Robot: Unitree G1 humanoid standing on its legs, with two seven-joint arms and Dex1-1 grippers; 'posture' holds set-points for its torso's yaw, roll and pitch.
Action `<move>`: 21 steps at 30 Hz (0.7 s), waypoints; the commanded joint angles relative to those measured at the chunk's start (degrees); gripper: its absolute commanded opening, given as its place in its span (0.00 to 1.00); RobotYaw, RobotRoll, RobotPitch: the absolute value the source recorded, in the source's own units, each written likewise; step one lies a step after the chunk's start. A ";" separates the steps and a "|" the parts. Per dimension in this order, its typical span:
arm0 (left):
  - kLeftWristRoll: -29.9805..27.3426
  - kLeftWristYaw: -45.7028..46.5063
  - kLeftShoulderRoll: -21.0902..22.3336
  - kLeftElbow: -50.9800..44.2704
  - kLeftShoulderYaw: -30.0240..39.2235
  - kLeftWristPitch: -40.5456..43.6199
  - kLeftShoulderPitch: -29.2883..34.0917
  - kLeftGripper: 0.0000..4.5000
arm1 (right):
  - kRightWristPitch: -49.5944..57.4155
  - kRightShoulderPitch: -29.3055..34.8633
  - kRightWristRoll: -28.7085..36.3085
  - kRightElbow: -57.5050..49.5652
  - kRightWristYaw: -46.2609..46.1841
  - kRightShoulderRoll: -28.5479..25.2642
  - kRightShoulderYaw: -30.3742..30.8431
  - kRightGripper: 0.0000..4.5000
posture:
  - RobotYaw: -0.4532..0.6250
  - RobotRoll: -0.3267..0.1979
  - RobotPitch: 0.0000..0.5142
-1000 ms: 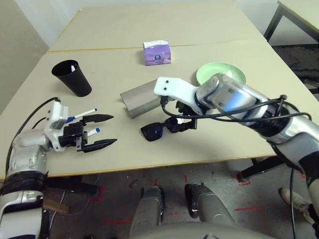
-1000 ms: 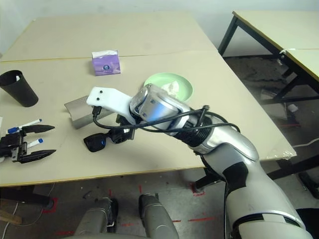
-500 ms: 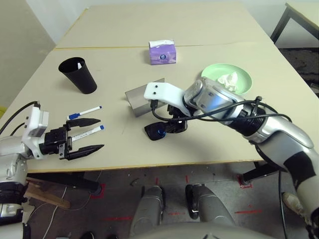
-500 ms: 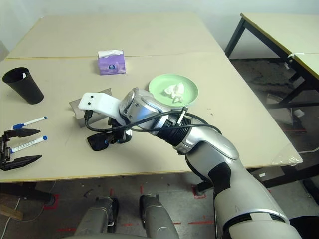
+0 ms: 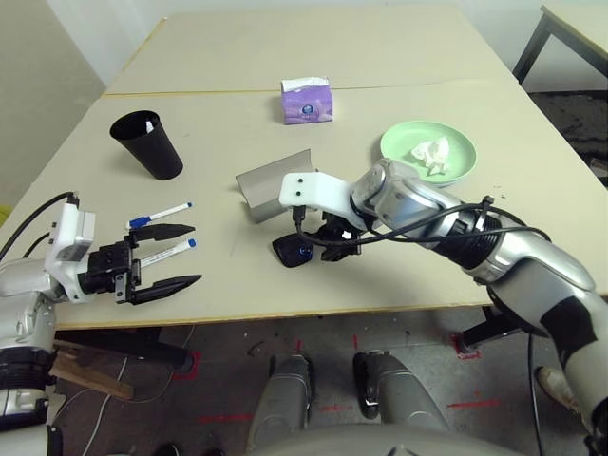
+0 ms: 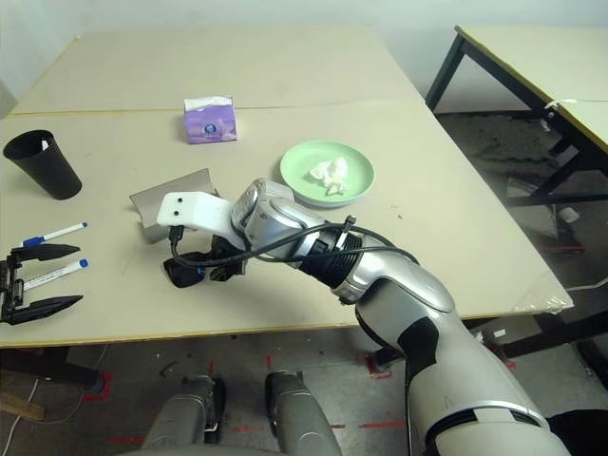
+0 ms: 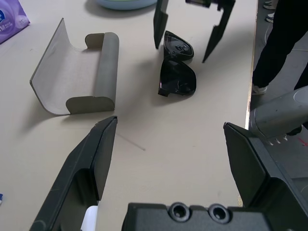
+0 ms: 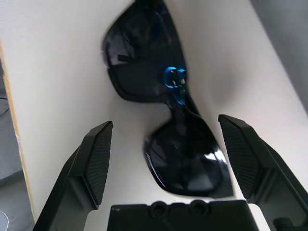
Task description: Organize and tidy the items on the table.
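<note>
- Has right gripper open over ungripped sunglasses, centre.
- Has left gripper open by loose markers, lower left.
- Shows tissue on green plate, upper right.
- Probably needs sunglasses cased, markers stowed.

Bare concrete floor with red tape marks and plain metal-legged tables suggest a lab or workshop.

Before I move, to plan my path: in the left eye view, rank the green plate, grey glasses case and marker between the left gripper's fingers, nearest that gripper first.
From the left gripper:
1. Marker: between its fingers.
2. Grey glasses case: mid-table.
3. Green plate: robot's right.
</note>
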 commanded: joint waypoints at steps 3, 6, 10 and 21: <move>0.70 -0.35 -0.50 -1.28 1.06 0.43 1.65 1.00 | -3.13 1.06 -2.02 2.44 -0.14 1.79 -0.80 0.99 | 0.50 0.62 0.29; 0.73 -0.28 -0.66 -1.55 1.16 0.54 1.87 1.00 | -4.79 1.40 -2.94 3.97 -0.40 2.46 -1.31 0.99 | 0.50 0.62 0.29; 0.83 -0.15 -0.94 -1.91 1.11 0.70 2.01 1.00 | -5.83 1.95 -3.77 4.47 0.13 2.66 -1.69 0.99 | 0.50 0.62 0.29; 1.28 0.02 -1.26 -2.50 0.85 1.43 1.57 1.00 | -6.57 3.44 -5.25 3.71 2.08 2.13 -2.33 0.87 | 0.49 0.62 0.28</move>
